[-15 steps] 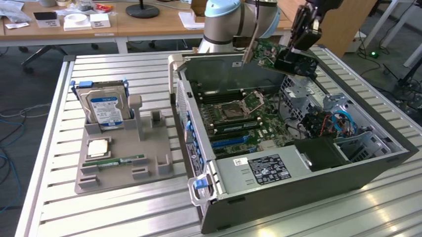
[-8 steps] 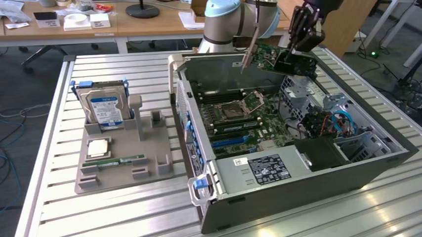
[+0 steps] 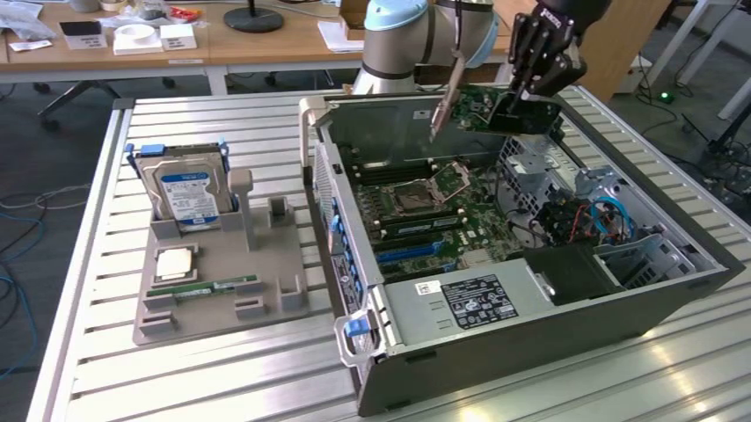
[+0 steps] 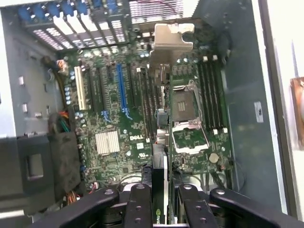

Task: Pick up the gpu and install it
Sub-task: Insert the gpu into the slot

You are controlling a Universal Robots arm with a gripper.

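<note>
A table (image 3: pixel 211 132) of silver metal slats carried an open computer case (image 3: pixel 657 290) lying on its side, its motherboard (image 3: pixel 434 211) facing up. At the exterior view's left of the case, a grey holder (image 3: pixel 211 308) sat on the slats. A silver hard drive (image 3: pixel 188 193) with a blue label stood upright in it, and a processor chip (image 3: pixel 176 262) and a narrow green RAM stick (image 3: pixel 206 287) lay flat nearer the camera. Behind the table stood wooden tables (image 3: pixel 270 48) with small white boxes (image 3: pixel 139 37) and a round black base (image 3: pixel 253 18). Cables (image 3: pixel 18 211) trailed over the dark floor (image 3: pixel 30 264) at the left. The robot arm (image 3: pixel 411 35) rose at the table's far edge. Its gripper (image 3: pixel 537 86) hung above the far end of the open case, and the jaws gripped the gpu (image 3: pixel 484 107), which was held clear above the motherboard. The gpu was a thin, tilted card with a green circuit side toward the camera, a black body under the fingers, and a slim silver end bracket (image 3: pixel 448 97) pointing down at its left end in the exterior view. In the wrist view the gpu (image 4: pixel 160 185) showed edge-on between the black fingers (image 4: pixel 137 204), above the board between the expansion slots (image 4: pixel 121 90) and the processor socket (image 4: pixel 187 107).
</note>
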